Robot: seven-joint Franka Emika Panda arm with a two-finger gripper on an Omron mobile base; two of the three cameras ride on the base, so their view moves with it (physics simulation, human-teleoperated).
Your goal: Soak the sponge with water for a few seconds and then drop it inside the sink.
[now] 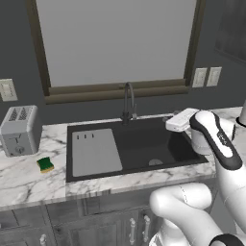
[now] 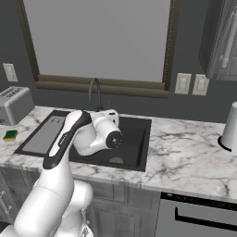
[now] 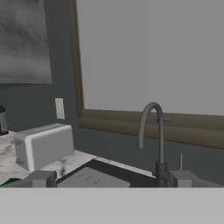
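Observation:
The sponge (image 1: 45, 164) (image 2: 10, 135), yellow with a green top, lies on the marble counter left of the sink (image 1: 144, 144) (image 2: 135, 134), in front of the toaster. My gripper (image 3: 111, 179) (image 1: 170, 122) hovers over the sink's right part and faces the dark gooseneck faucet (image 1: 129, 101) (image 3: 152, 131). Its two fingertips (image 3: 41, 178) stand wide apart, open, with nothing between them. The sponge is well to the gripper's left, apart from it. No water shows at the faucet's spout. The light grey drainboard (image 1: 95, 151) covers the left part of the sink.
A silver toaster (image 1: 19, 129) (image 3: 43, 146) stands at the back left of the counter. A white jug-like appliance (image 2: 230, 127) sits at the far right. The faucet rises behind the basin under a wide window. Marble counter stretches right of the sink.

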